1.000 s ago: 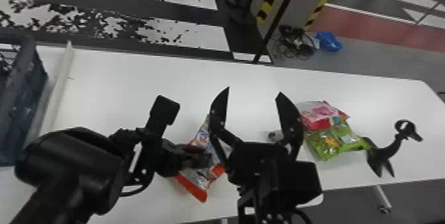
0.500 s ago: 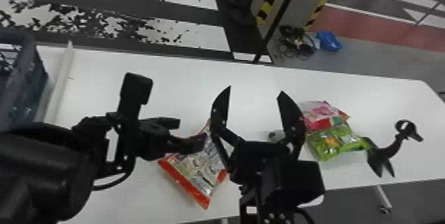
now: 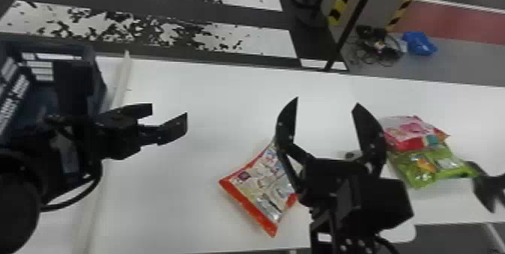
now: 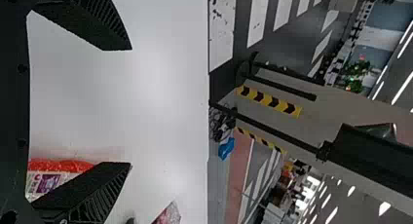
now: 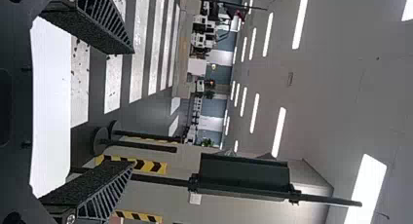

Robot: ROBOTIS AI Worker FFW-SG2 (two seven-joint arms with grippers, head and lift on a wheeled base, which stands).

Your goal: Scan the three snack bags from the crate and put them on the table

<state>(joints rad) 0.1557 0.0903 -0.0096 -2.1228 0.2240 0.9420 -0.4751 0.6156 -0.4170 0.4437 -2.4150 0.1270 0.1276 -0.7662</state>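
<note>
Red-edged snack bag (image 3: 259, 185) lies at lower centre; we see our left gripper (image 3: 168, 112) mid-left, right gripper (image 3: 327, 101) right of centre, both spread empty.

Reaches in from the head view's lower left corner with the left arm (image 3: 17, 212), and aims the left gripper (image 3: 169, 114) sideways, toward the robot's right. Spreads its black jaws wide, with a cable (image 3: 73, 206) looping below the wrist. Holds the right gripper (image 3: 327, 101) well apart from the left, pointing forward, away from the body. Parts its jaws widely too, one to each side of a broad gap. Shows ribbed sides on both pairs of jaws in the wrist views.
</note>
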